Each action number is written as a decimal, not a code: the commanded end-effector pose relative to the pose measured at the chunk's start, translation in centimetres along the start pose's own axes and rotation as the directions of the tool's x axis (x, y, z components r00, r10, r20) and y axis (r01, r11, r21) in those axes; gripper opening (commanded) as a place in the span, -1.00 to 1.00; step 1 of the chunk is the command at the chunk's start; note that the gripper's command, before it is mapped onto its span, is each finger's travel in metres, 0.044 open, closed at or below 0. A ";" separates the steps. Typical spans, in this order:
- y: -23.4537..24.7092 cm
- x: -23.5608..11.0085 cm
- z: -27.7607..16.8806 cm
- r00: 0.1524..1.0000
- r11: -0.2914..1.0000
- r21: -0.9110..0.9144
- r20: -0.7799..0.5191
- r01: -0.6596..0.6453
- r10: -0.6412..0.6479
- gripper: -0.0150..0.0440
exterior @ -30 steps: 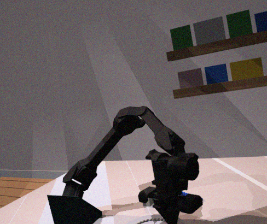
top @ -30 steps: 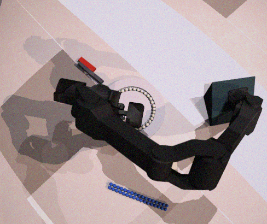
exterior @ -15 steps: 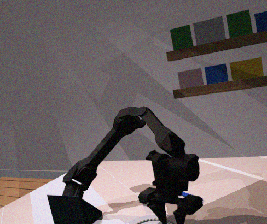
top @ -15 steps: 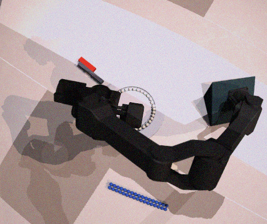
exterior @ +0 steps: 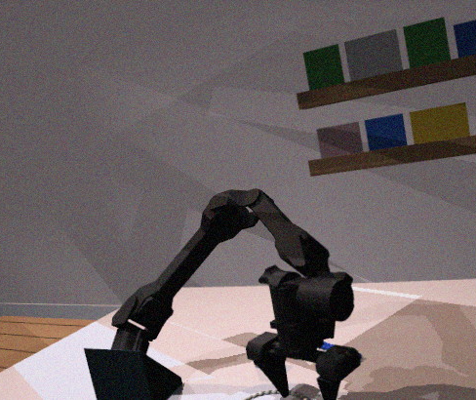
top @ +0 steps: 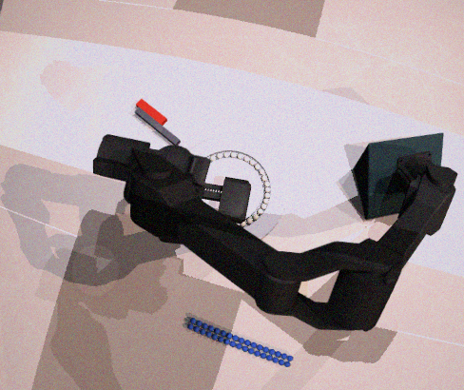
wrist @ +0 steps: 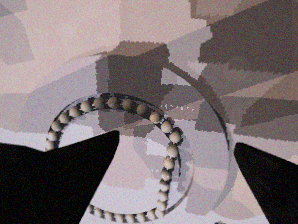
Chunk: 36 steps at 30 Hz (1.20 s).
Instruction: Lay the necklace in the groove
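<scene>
The pearl bead necklace (top: pixel 265 183) (wrist: pixel 170 136) lies only partly along the groove of the round bead board (top: pixel 247 167) (wrist: pixel 226 145), with one stretch cutting straight across inside it. A short stretch of it shows at the bottom edge of the exterior view (exterior: pixel 264 394). My gripper (top: pixel 216 186) (exterior: pixel 303 385) (wrist: pixel 175 141) is open and empty. It hangs low over the board with its fingers spread astride the straight stretch of beads, and it touches none of them. The arm hides the left and lower part of the groove in the top view.
A string of blue beads (top: pixel 239 342) lies near the front edge of the table. A red and grey tool (top: pixel 155 119) lies just behind the board to the left. The arm's dark green base block (top: pixel 391 171) (exterior: pixel 123 376) stands at the right.
</scene>
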<state>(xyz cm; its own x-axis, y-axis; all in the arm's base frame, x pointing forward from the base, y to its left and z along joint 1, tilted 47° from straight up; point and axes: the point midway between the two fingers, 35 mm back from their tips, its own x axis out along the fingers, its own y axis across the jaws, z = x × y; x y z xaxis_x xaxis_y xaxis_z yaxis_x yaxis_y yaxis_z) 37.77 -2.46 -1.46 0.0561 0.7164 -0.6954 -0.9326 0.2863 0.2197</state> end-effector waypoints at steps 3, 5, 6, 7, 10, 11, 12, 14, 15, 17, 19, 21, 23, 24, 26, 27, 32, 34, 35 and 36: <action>0.0 -0.1 0.1 1.000 1.000 -0.006 0.003 0.001 -0.001 1.00; 0.0 -0.1 0.1 1.000 1.000 -0.006 0.003 0.001 -0.001 1.00; 0.0 -0.1 0.1 1.000 1.000 -0.006 0.003 0.001 -0.001 1.00; 0.0 -0.1 0.1 1.000 1.000 -0.006 0.003 0.001 -0.001 1.00; 0.0 -0.3 -0.4 1.000 1.000 0.015 0.002 0.002 -0.002 0.82; -0.1 -0.5 -1.0 1.000 0.999 0.042 0.001 0.002 -0.002 0.73; -0.1 -0.8 -1.7 1.000 0.997 0.076 -0.001 0.003 -0.003 0.64; -0.1 -1.3 -3.1 1.000 0.990 0.143 -0.003 0.005 -0.004 0.47; -0.1 -1.6 -3.9 1.000 0.984 0.177 -0.004 0.005 -0.004 0.38; 0.0 -2.1 -5.3 1.000 0.970 0.243 -0.005 0.005 -0.004 0.20; 0.2 -2.7 -6.7 1.000 0.952 0.308 -0.004 0.005 -0.004 0.02; 0.4 -3.1 -7.9 1.000 0.931 0.364 -0.003 0.004 -0.003 -0.08; 0.5 -3.3 -8.4 1.000 0.924 0.383 -0.002 0.003 -0.002 -0.08; 0.5 -3.3 -8.4 1.000 0.924 0.383 -0.002 0.003 -0.002 -0.08; 0.5 -3.3 -8.4 1.000 0.924 0.383 -0.002 0.003 -0.002 -0.08; 0.5 -3.1 -8.4 1.000 0.924 0.383 -0.002 0.003 -0.002 -0.08; 0.5 -1.5 -8.3 1.000 0.924 0.383 -0.001 0.003 -0.002 -0.08; 0.4 -2.2 -8.2 1.000 0.928 0.371 -0.005 0.008 -0.006 -0.08; 0.4 -2.1 -8.2 1.000 0.928 0.372 -0.005 0.008 -0.006 -0.08; 0.4 -2.1 -8.2 1.000 0.928 0.372 -0.005 0.008 -0.006 -0.08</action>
<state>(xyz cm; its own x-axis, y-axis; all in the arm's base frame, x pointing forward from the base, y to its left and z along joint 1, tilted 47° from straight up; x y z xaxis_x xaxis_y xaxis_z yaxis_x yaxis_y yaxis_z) 34.30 -8.84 -5.69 0.0523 0.7135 -0.6987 -0.7331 0.5025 0.4583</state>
